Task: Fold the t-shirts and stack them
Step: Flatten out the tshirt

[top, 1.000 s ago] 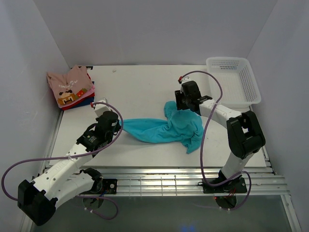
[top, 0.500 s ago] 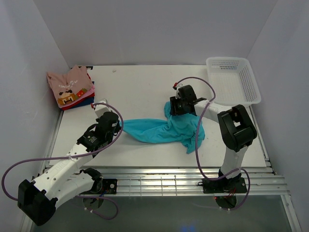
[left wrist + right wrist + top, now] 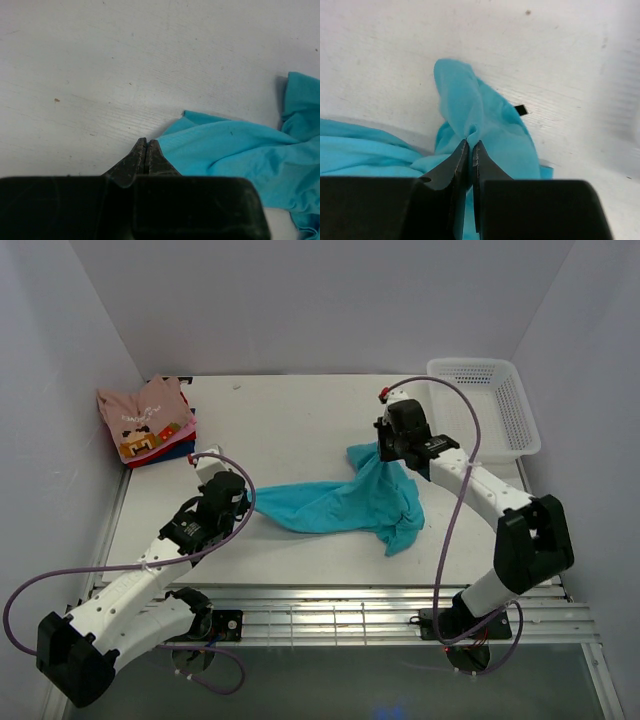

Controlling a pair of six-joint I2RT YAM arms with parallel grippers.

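Right hand [image 3: 471, 146] was clamped on a raised fold of the teal t-shirt [image 3: 345, 505], which lay crumpled mid-way across the desk [image 3: 290, 420]. Left hand [image 3: 146, 143] was closed, tips touching the shirt's left edge. Folded t-shirts [image 3: 148, 420] sat stacked at the far-left corner

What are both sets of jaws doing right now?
Left gripper: shut at the shirt edge; grip unclear.
Right gripper: shut on the shirt.

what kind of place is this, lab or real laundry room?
Probably a lab test cell: bare white walls box in a table, left arm and right arm sit on a metal rail, with a teal shirt, folded shirts and a basket for props.
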